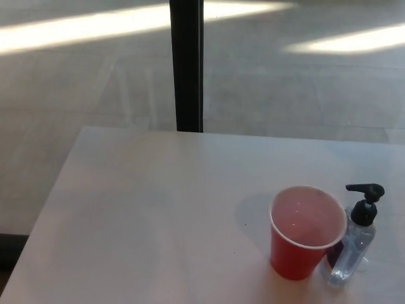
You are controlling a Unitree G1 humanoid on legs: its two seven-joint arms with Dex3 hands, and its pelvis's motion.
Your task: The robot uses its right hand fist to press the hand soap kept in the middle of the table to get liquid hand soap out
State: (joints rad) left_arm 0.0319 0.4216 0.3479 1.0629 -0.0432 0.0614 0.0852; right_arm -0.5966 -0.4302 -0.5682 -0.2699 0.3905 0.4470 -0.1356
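1. Pale, smooth and off-white, the flat rectangular worktop (145,215) fills most of the head view; beyond its far edge lies a grey floor crossed by bright bands of sunlight, with a black vertical post (187,63) rising behind the worktop.
2. A red plastic cup with a white rim (305,233) stands upright near the worktop's right front and appears empty.
3. The small clear plastic hand soap bottle with a black pump top (355,237) stands upright just beside the cup, on its right and close to touching it. Its nozzle points left, toward the cup. It sits toward the right of the picture, not the middle.
4. Neither robot hand shows in the picture, so their condition cannot be described.
5. Judged from this, the task has not started: the pump looks unpressed. The next move calls for bringing the right hand in as a fist above the pump head, then pressing straight down without tipping the light bottle or knocking the cup.
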